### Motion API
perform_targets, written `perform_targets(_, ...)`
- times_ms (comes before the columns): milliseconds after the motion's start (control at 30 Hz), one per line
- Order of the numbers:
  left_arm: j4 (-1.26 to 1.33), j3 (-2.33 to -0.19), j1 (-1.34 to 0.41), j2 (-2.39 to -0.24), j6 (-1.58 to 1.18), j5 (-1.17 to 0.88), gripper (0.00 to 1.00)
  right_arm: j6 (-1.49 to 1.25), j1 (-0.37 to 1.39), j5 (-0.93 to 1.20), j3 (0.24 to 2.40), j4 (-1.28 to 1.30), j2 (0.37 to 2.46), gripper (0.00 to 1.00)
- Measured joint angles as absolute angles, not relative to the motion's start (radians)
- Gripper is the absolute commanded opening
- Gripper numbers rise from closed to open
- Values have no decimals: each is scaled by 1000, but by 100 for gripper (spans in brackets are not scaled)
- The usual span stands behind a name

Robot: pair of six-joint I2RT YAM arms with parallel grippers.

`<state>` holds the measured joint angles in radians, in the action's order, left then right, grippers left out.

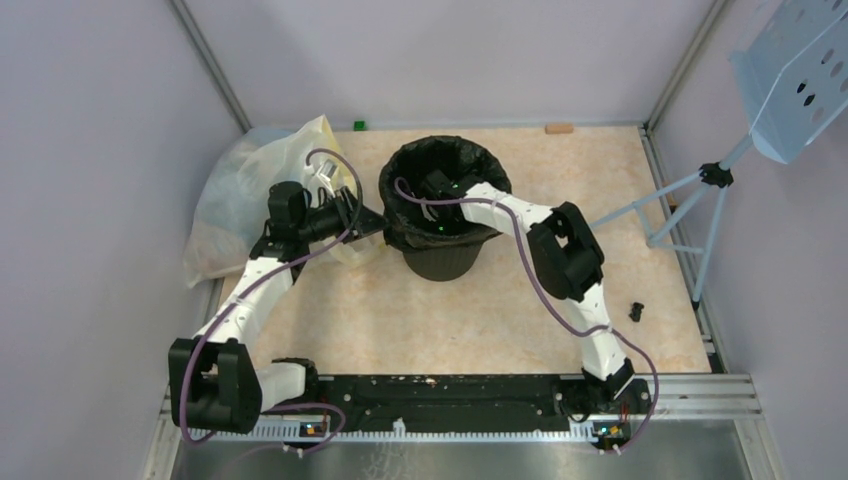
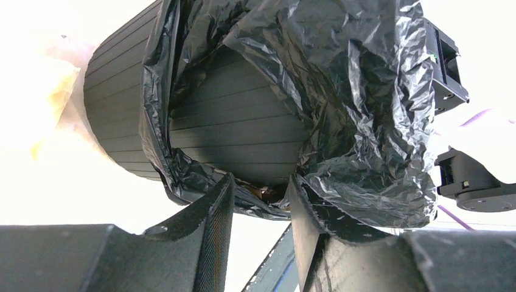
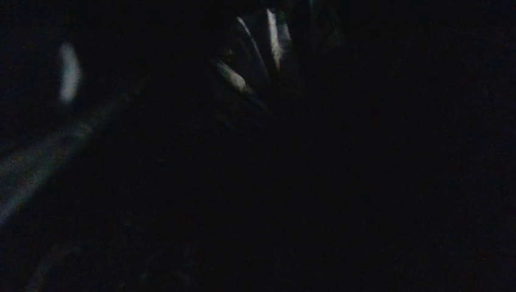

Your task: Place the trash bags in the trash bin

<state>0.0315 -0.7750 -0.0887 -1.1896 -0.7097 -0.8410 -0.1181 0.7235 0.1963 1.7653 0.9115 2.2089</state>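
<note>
Glossy black plastic, thin and crinkly, creased all over and catching white glints: the loop-handled trash bag [image 2: 365,103], folded over the mouth of the round black ribbed plastic trash bin [image 2: 243,128] and hanging down its outer wall in a loose skirt, with ribbing bare below the hem. Upright near the middle of the pale marbled tabletop [image 1: 480,320], close beside the big translucent pale-yellow bag [image 1: 240,190]. At the bin's left flank, left gripper [image 2: 261,182] with fingers [image 2: 213,225] spread apart and the bag's lower hem crossing the gap at their tips; released, nothing visibly pinched. Down inside the bin's mouth, right gripper [image 1: 437,186], forearm crossing the right rim; wrist view almost wholly black, so impossible to tell whether clenched or released. Bare tabletop in front of the bin toward the arm bases, and to its right as far as a pale-blue perforated metal stand on thin legs [image 1: 795,85] and a small black part [image 1: 636,311] near the right edge. Behind the bin, only a narrow strip up to the back wall, with a small green block [image 1: 359,125] and a small tan block [image 1: 559,128] along it. On the left, little room: back-left corner filled by the pale-yellow bag up to the side wall.
</note>
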Motion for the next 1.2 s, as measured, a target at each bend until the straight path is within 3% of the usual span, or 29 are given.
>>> perform_targets(633,-229,-886,-86,-1072,-587,-654,44,-117,725,154,1839,999,2243,0)
perform_targets(900,-309,-1025,-81,-1098,-536,-629,44,-123,731,133,1840,1001,2216,0)
perform_targets(1200,-394,-1162,-65,-1131,-483,-602,51,-122,731,138,1840,973,2193,0)
